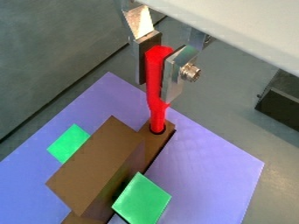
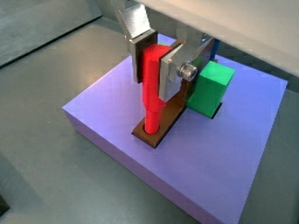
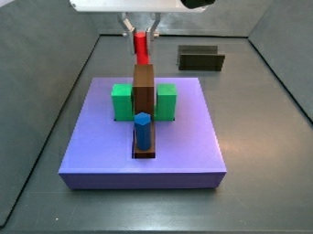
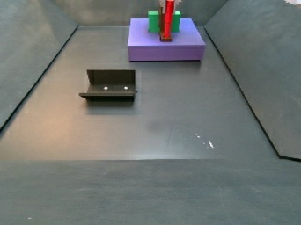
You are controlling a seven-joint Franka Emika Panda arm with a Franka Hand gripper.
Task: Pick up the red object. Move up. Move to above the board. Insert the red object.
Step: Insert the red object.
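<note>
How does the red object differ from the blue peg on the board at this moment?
The red object is bright red and held between the fingers of the gripper, its lower tip at the brown bar; the blue peg is blue and stands free, ungripped. The red object sits at one end of the bar, the blue peg at the opposite end. Both stand upright over the board.

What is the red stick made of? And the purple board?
The red object, held upright in the gripper over the brown bar, looks like smooth plastic: even bright colour, faint sheen. The board looks matte, maybe plastic or painted: flat lavender, no grain.
</note>
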